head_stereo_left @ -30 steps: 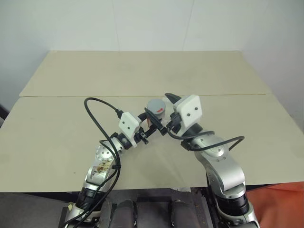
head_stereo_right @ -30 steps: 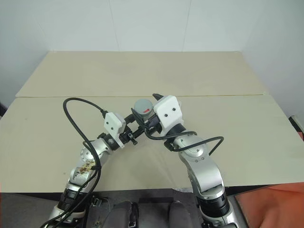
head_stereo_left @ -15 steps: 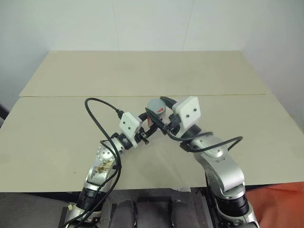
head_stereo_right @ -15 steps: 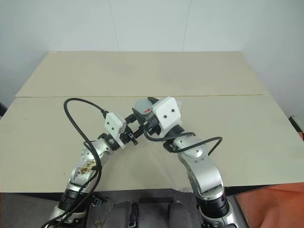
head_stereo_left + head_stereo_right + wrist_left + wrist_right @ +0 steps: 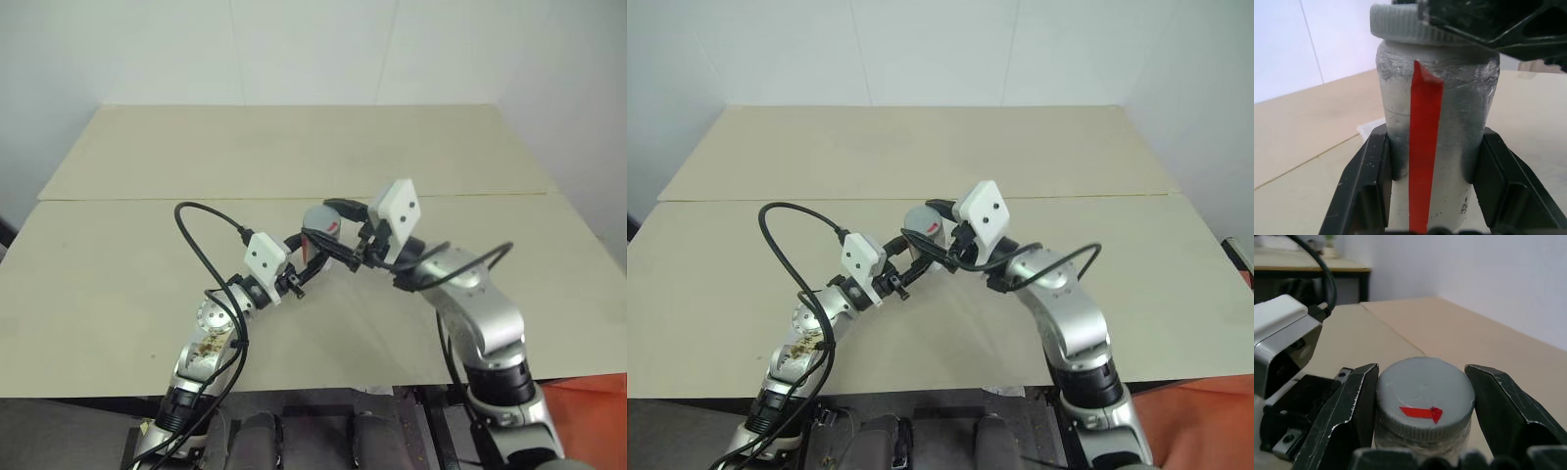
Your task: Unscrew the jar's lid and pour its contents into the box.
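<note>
The jar (image 5: pixel 1449 122), a cloudy grey cylinder with a red strip down its side, stands upright above the table. My left gripper (image 5: pixel 1435 139) is shut on the jar's body (image 5: pixel 315 238), one black finger on each side. The grey ribbed lid (image 5: pixel 1425 391) carries a red arrow mark. My right gripper (image 5: pixel 1422 374) is shut on the lid (image 5: pixel 319 215), coming in from the right. The contents are hidden behind the cloudy wall. A pale translucent corner, seemingly the box (image 5: pixel 1367 131), peeks out on the table behind the jar.
The beige table (image 5: pixel 127 284) stretches wide on both sides, with a seam (image 5: pixel 147 200) running across it behind the grippers. A black cable (image 5: pixel 201 250) loops over my left arm. White walls stand beyond the far edge.
My right gripper, open beside the lid a second ago, has shut on it. Its wrist has turned and the right elbow has swung outward. The left gripper and the jar kept still.
</note>
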Available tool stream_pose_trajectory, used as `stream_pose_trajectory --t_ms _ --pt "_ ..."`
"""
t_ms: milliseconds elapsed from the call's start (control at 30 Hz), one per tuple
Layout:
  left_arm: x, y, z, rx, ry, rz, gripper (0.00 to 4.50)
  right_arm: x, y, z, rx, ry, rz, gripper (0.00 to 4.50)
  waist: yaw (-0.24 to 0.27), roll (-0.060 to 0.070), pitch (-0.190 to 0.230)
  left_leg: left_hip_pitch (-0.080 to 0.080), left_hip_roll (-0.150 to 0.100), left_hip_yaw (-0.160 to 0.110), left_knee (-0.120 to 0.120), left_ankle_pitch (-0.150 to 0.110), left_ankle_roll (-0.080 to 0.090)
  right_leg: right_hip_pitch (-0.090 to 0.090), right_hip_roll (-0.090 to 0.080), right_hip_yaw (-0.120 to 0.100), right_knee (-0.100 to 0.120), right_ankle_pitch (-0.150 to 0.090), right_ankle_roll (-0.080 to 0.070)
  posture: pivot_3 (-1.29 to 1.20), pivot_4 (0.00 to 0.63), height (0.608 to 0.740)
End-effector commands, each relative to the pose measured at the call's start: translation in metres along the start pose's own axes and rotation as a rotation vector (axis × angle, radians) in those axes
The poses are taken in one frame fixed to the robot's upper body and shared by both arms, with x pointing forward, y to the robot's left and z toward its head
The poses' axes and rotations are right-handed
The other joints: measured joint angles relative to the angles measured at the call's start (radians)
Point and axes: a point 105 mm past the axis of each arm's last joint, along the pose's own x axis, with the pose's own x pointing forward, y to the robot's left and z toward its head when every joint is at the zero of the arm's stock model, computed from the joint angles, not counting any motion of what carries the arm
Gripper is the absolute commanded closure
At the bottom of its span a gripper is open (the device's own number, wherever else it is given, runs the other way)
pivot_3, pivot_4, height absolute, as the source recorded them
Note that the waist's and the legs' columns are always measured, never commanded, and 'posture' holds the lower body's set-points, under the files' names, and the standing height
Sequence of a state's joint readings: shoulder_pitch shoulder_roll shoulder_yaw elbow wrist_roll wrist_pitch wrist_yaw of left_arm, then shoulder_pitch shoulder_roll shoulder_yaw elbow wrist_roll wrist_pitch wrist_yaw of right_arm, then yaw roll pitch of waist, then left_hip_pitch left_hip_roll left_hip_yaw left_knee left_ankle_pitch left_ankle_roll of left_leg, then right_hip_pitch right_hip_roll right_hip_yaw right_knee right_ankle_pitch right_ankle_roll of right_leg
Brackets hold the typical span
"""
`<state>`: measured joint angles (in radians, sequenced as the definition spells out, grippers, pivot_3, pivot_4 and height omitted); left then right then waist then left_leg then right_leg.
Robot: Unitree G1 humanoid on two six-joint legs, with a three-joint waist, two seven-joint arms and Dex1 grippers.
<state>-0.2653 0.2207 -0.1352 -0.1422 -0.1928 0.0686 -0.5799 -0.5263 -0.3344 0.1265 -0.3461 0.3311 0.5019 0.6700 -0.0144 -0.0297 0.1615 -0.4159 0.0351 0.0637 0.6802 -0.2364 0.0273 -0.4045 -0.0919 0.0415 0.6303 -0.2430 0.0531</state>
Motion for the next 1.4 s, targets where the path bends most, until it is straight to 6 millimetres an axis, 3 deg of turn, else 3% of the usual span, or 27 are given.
stream_pose_trajectory --t_ms 33,167,633,1167,1200,1300,1400 --pt "0.002 -0.003 0.011 0.029 -0.049 -0.027 2.58 0.000 -0.003 0.016 -0.005 -0.088 0.128 1.72 0.000 0.000 0.000 0.000 0.000 0.000 0.000 0.000 0.000 0.000 0.000 0.000 0.000 0.000 0.000 0.00 0.150 0.740" --pt "0.002 0.000 0.013 0.043 -0.053 -0.015 2.58 0.005 -0.006 0.018 0.000 -0.101 0.338 1.72 0.000 0.000 0.000 0.000 0.000 0.000 0.000 0.000 0.000 0.000 0.000 0.000 0.000 0.000 0.000 0.00 0.150 0.740" --pt "0.001 -0.006 0.014 0.041 -0.059 -0.023 2.58 0.024 -0.014 0.022 -0.091 -0.120 0.784 1.72 0.000 0.000 0.000 0.000 0.000 0.001 0.000 0.000 0.000 0.000 0.000 0.000 0.000 0.000 0.000 0.00 0.150 0.740" --pt "0.000 -0.006 0.014 0.037 -0.058 -0.025 2.58 0.034 -0.029 0.019 -0.145 -0.062 0.793 1.72 0.000 0.000 0.000 0.000 0.000 0.001 -0.001 0.000 0.000 -0.001 -0.001 0.000 0.000 0.000 0.000 0.00 0.150 0.740" --pt "-0.001 -0.006 0.014 0.036 -0.058 -0.023 2.58 0.030 -0.032 0.021 -0.127 -0.065 0.786 1.00 0.001 0.001 0.000 0.000 0.000 0.001 -0.001 0.000 0.000 -0.001 -0.002 0.000 0.000 0.000 0.000 0.00 0.150 0.740" --pt "-0.001 -0.006 0.013 0.035 -0.057 -0.021 2.58 0.021 -0.037 0.025 -0.110 -0.099 0.759 0.15 0.003 0.000 0.000 0.000 0.000 0.001 -0.001 0.000 0.000 -0.001 -0.002 0.000 0.000 0.000 0.000 0.00 0.150 0.740" --pt "-0.001 -0.006 0.012 0.032 -0.054 -0.019 2.58 0.014 -0.045 0.033 -0.125 -0.183 0.653 0.06 0.003 0.001 0.000 0.000 0.000 0.000 -0.001 0.000 0.000 -0.001 -0.002 0.000 0.000 0.000 0.000 0.00 0.150 0.740"
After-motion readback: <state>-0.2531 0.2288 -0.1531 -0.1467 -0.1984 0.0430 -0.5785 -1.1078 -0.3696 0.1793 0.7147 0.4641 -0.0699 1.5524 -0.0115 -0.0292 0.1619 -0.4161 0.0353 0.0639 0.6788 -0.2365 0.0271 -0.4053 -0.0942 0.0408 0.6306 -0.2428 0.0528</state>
